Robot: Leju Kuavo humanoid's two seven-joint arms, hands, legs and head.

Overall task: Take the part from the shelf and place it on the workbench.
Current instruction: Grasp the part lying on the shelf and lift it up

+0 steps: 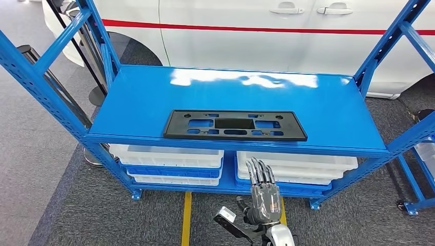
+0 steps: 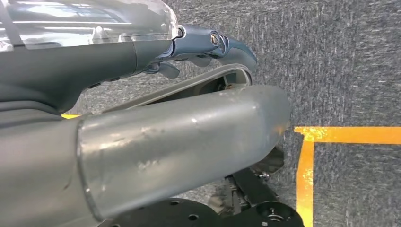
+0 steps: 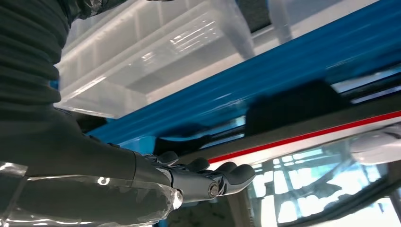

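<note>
A flat black part (image 1: 235, 125), a long plate with rectangular cut-outs, is seen lying flat on the blue top deck of the shelf (image 1: 328, 110), close to the deck's front edge and roughly centred along it. In the head view the right hand (image 1: 263, 190) is raised in front of the shelf, below the deck's front edge, with its fingers (image 1: 260, 171) extended upward and slightly apart; nothing is held in it. From the hand, the part lies at about 11 o'clock, above it and well apart, with the deck's front lip between them.

White bins (image 1: 169, 156) are stacked on the lower level, left and right, and the hand is seen in front of the right stack (image 1: 302, 166). A white car body with a red stripe (image 1: 256, 28) stands behind the shelf at 12 o'clock. A yellow floor line (image 1: 185, 218) runs over grey carpet at 7 o'clock from the hand.

In the right wrist view the same hand (image 3: 208, 182) is seen from behind, fingers (image 3: 239, 172) stretched out together and empty, with the blue shelf edge (image 3: 283, 71), a translucent white bin (image 3: 156, 52) and the car's red stripe (image 3: 331, 130) beyond.

In the left wrist view the left hand (image 2: 208, 47) is seen over grey carpet with a yellow taped corner (image 2: 312, 142); its thick thumb (image 2: 189, 142) is shown close up, and whether its fingers are apart or curled cannot be told.

No readable writing or brand marks are seen.
</note>
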